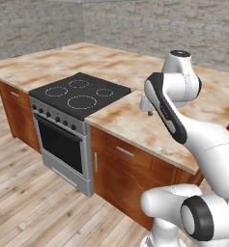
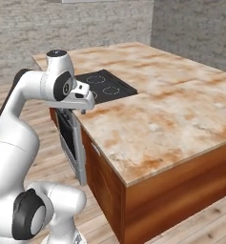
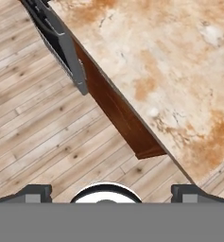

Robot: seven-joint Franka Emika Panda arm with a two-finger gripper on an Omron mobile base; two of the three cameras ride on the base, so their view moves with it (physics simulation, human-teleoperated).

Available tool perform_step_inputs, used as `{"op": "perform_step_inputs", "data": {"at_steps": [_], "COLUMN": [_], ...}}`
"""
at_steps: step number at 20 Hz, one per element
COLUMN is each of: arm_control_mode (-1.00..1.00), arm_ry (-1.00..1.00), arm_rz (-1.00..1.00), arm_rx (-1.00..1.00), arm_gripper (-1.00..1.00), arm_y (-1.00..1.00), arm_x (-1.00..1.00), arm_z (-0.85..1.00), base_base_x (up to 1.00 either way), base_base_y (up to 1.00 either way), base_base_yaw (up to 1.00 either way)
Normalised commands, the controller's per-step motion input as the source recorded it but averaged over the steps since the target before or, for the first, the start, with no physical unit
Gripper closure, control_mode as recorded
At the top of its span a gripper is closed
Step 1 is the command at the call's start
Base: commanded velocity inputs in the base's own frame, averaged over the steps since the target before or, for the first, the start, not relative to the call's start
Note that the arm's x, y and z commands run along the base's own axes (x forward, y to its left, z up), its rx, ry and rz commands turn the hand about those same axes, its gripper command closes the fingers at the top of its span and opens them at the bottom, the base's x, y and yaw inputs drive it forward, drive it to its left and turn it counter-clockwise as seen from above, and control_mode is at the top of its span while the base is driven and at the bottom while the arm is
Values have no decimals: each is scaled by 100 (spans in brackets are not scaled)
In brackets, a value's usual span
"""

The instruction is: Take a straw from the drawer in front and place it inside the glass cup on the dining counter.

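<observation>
The drawer (image 1: 125, 152), closed, is a shallow reddish-brown wooden front with a small silver bar handle, at the centre of the left base view, just under the edge of the desk (image 1: 135, 120), a cream stone top mottled with rust-brown. The end effector (image 2: 84, 108) hangs above that edge at the left of the right base view, its fingers spread wide apart, holding and touching nothing.

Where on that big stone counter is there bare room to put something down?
The dining counter is bare from the black cooktop to its far edges. The tight spot is the front edge by the cooktop, where the gripper hangs over the drawer.
</observation>
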Motion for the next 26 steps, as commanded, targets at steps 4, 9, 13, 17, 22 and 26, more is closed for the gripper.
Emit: {"op": "perform_step_inputs", "data": {"at_steps": [4, 9, 13, 17, 22, 26], "arm_control_mode": [100, 100, 100, 100, 100, 100], "arm_ry": [0, 0, 0, 0, 0, 0], "arm_rz": [0, 0, 0, 0, 0, 0], "arm_rx": [0, 0, 0, 0, 0, 0], "arm_gripper": [-100, -100, -100, -100, -100, -100], "arm_y": [0, 0, 0, 0, 0, 0], "arm_x": [0, 0, 0, 0, 0, 0], "arm_z": [0, 0, 0, 0, 0, 0], "base_base_x": [0, 0, -6, -18, -19, -18], "base_base_y": [-37, -44, -53, -45, -39, -36], "base_base_yaw": [7, 7, 6, 0, 0, 0]}}
